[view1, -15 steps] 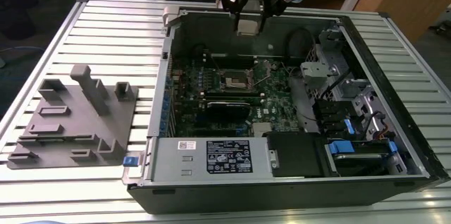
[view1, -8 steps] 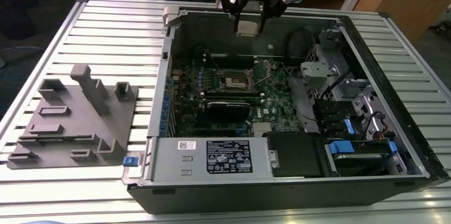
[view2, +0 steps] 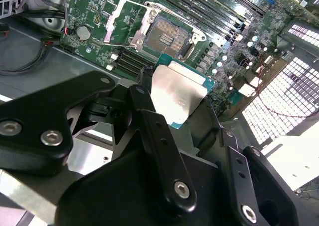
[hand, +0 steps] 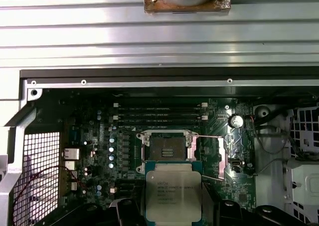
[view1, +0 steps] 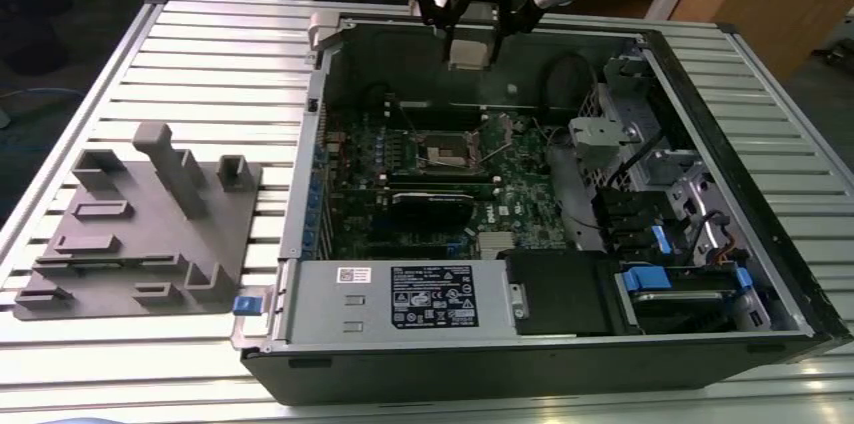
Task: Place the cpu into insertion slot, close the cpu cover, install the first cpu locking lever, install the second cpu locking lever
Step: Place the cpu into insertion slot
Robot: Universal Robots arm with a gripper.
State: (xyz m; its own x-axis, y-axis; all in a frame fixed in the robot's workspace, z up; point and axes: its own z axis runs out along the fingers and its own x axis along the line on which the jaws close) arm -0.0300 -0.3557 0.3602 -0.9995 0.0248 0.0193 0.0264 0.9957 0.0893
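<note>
First wrist view: printed cpu (hand: 173, 193), bare insertion slot (hand: 167, 147)

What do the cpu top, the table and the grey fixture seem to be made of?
The cpu top looks like dull silver-grey metal, with a soft sheen and a blue-green rim around it. The table seems ribbed aluminium, pale and slightly shiny. The grey fixture is probably matte plastic: no glint shows, though painted metal is possible.
</note>
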